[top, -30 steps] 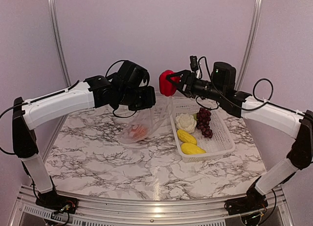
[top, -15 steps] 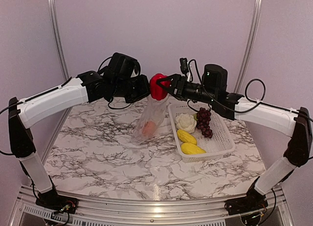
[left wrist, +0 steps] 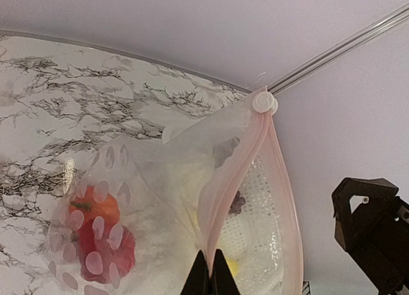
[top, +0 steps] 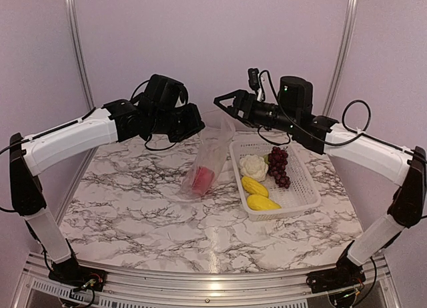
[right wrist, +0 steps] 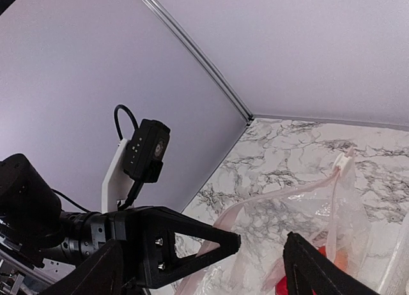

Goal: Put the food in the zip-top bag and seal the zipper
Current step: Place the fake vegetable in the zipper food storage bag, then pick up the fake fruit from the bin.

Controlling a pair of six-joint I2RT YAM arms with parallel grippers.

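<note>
My left gripper (top: 197,127) (left wrist: 209,272) is shut on the pale zipper (left wrist: 238,170) strip of the zip-top bag (top: 212,151) (left wrist: 160,193), holding it up by its mouth. Its slider (left wrist: 263,102) sits at the far end. Inside the hanging bag lie the red pepper (top: 203,179) (left wrist: 105,251) and the orange piece (left wrist: 96,207). My right gripper (top: 224,106) (right wrist: 204,276) hovers open and empty just above the bag's mouth (right wrist: 281,202). The cauliflower (top: 253,167), grape bunch (top: 278,167) and two yellow pieces (top: 255,186) (top: 263,203) lie in the basket.
The white latticed basket (top: 303,188) stands right of the bag on the marble table (top: 147,215). Metal frame posts (top: 343,48) rise at the back corners. The two grippers are close together above the bag.
My right gripper has opened and let the red pepper fall into the bag. The left gripper keeps its hold on the bag's mouth.
</note>
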